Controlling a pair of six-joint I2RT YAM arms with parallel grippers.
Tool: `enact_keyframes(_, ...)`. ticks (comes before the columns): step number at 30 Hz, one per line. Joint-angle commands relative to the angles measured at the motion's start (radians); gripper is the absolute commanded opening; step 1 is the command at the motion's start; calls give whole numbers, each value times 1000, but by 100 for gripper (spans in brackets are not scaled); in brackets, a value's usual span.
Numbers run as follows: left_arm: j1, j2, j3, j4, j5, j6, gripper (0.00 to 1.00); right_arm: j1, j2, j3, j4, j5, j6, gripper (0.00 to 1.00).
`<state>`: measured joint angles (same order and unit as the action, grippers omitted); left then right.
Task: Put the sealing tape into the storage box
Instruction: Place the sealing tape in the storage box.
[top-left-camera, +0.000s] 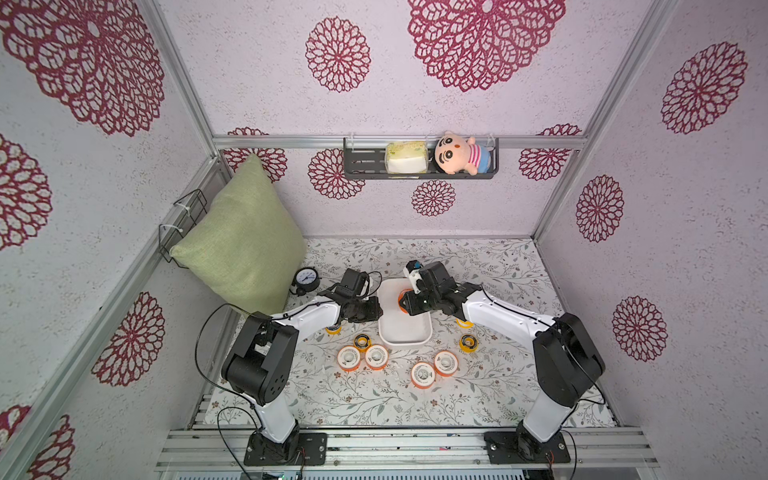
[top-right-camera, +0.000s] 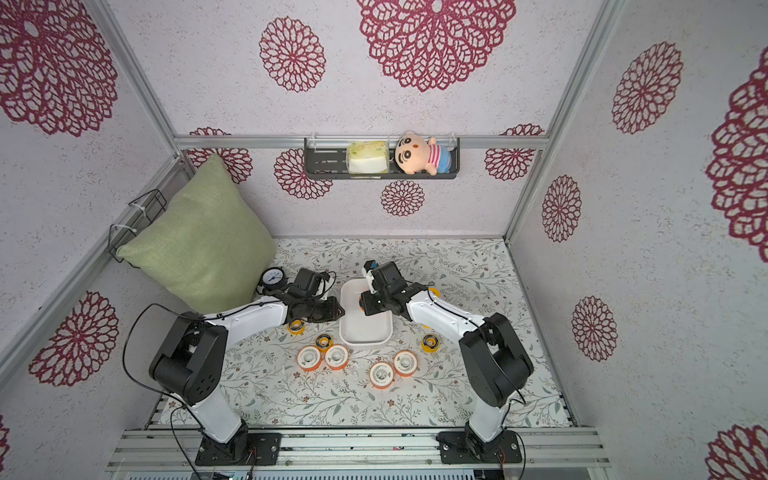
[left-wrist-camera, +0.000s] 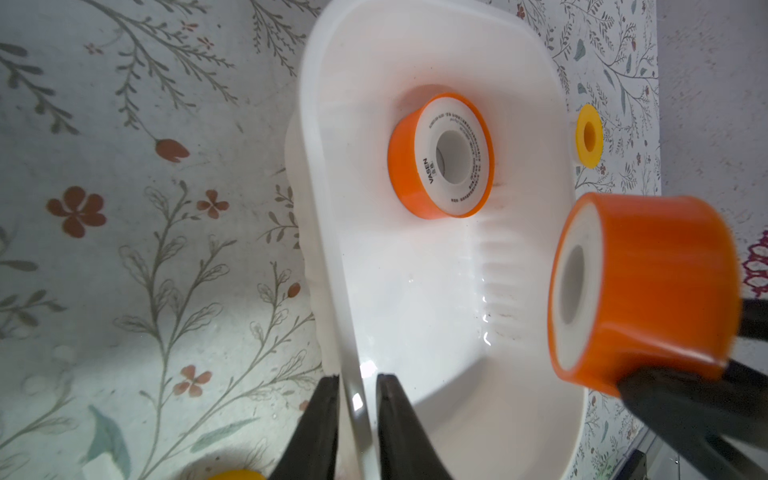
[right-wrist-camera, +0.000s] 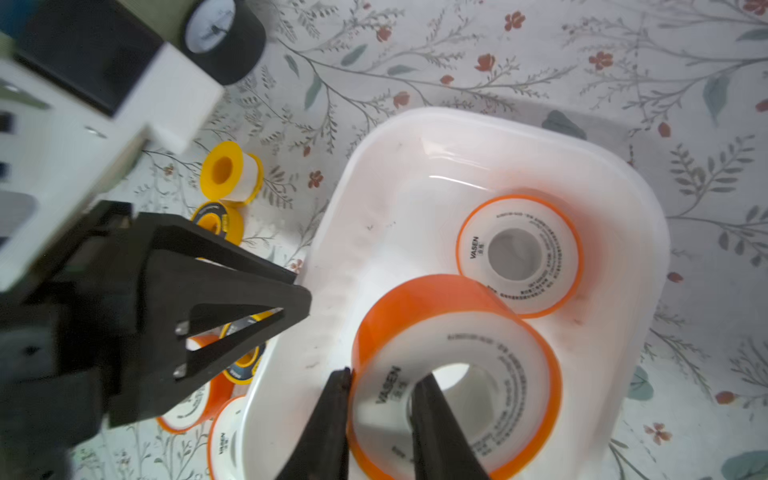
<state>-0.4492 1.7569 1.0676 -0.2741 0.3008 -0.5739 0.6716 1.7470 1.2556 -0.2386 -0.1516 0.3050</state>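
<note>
The white storage box (top-left-camera: 405, 332) (top-right-camera: 365, 332) lies mid-table in both top views. One orange sealing tape spool (left-wrist-camera: 440, 156) (right-wrist-camera: 519, 253) lies flat inside it. My right gripper (right-wrist-camera: 384, 376) (top-left-camera: 409, 305) is shut on a second orange spool (right-wrist-camera: 415, 307) (left-wrist-camera: 648, 282). One finger goes through its hole and the other presses its outside, and the spool hangs over the box. My left gripper (left-wrist-camera: 358, 376) (top-left-camera: 374, 311) straddles the box's left rim (left-wrist-camera: 353, 399), one finger inside and one outside, shut on it. Several orange and yellow spools (top-left-camera: 348, 358) (top-left-camera: 468, 343) lie on the mat in front of the box.
A black-rimmed gauge (top-left-camera: 306, 277) stands left of the box beside a green pillow (top-left-camera: 245, 237). On the back wall a dark shelf (top-left-camera: 365, 160) carries a plush doll and a pack. A yellow spool (top-left-camera: 333, 330) lies partly under the left arm.
</note>
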Motion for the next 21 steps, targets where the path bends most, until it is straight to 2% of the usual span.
enact_keyframes(1,-2,17,27,0,-13,6,21,12,25,53,-64,61,-31,19)
enact_keyframes(21,-5,28,53,-36,-29,25,18,36,143,123,-171,134,-55,23)
